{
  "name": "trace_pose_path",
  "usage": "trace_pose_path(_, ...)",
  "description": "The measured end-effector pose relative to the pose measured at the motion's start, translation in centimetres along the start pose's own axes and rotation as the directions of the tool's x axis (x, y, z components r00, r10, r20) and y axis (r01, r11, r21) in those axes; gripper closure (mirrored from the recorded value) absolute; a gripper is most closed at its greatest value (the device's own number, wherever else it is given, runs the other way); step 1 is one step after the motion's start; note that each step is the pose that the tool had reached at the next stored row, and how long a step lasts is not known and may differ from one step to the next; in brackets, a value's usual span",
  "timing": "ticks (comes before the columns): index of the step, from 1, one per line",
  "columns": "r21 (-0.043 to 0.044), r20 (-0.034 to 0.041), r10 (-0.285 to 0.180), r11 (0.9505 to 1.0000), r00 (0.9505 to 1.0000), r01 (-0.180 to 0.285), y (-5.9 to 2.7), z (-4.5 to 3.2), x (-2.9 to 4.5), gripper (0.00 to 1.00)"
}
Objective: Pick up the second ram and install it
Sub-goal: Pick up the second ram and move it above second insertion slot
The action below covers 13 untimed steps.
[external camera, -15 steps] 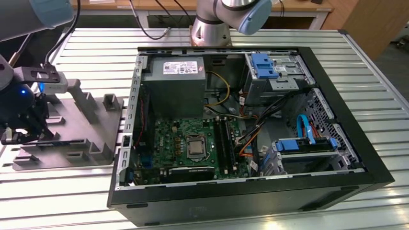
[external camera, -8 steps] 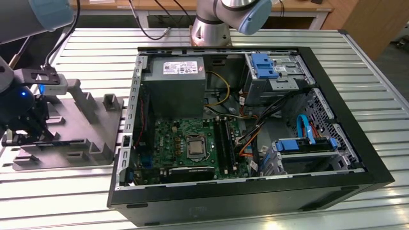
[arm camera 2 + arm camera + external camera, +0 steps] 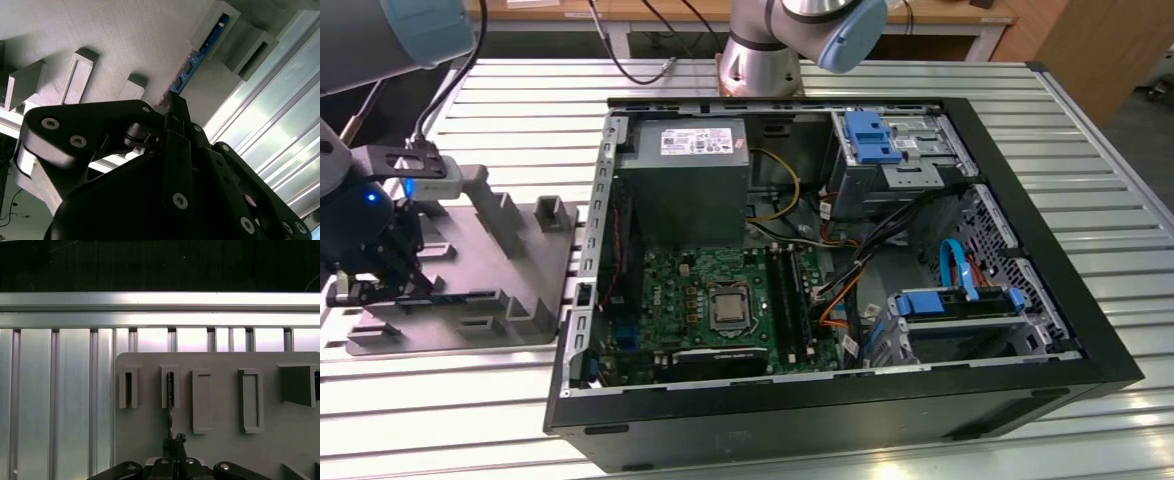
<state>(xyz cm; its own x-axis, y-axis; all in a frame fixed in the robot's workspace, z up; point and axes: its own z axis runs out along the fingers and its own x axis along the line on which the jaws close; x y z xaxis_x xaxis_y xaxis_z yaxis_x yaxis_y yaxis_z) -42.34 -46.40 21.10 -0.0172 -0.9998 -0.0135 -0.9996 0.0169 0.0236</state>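
Observation:
The ram (image 3: 192,62) is a thin blue-edged stick standing on edge in a slot of the grey holder plate (image 3: 125,35). In the first wrist view the ram (image 3: 171,390) runs from a narrow slot block down to my gripper (image 3: 174,440). My gripper (image 3: 175,102) has its black fingers shut on the near end of the stick, which still sits in its slot. In the exterior view my gripper (image 3: 380,288) is low over the holder plate (image 3: 494,250), at the exterior view's left of the open computer case (image 3: 1107,350). The motherboard's memory slots (image 3: 787,290) lie inside the case.
The holder plate carries several raised slot blocks (image 3: 250,400) and upright ribs (image 3: 550,215). A power supply (image 3: 683,170), drive cages (image 3: 894,150) and loose cables (image 3: 854,260) crowd the case. The arm's base (image 3: 761,60) stands behind the case on the slatted aluminium table (image 3: 480,400).

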Motion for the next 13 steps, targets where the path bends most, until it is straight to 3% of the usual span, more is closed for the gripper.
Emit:
trace_pose_path(6, 0.0002, 0.0001, -0.001, 1.0000, 1.0000, 0.001, 0.00, 0.01, 0.00, 0.89)
trace_pose_path(8, 0.0002, 0.0001, -0.001, 1.0000, 1.0000, 0.001, -0.01, 0.01, 0.00, 0.77)
trace_pose_path(13, 0.0007, 0.0008, -0.002, 1.0000, 1.0000, 0.002, -0.01, 0.11, -0.01, 0.71)
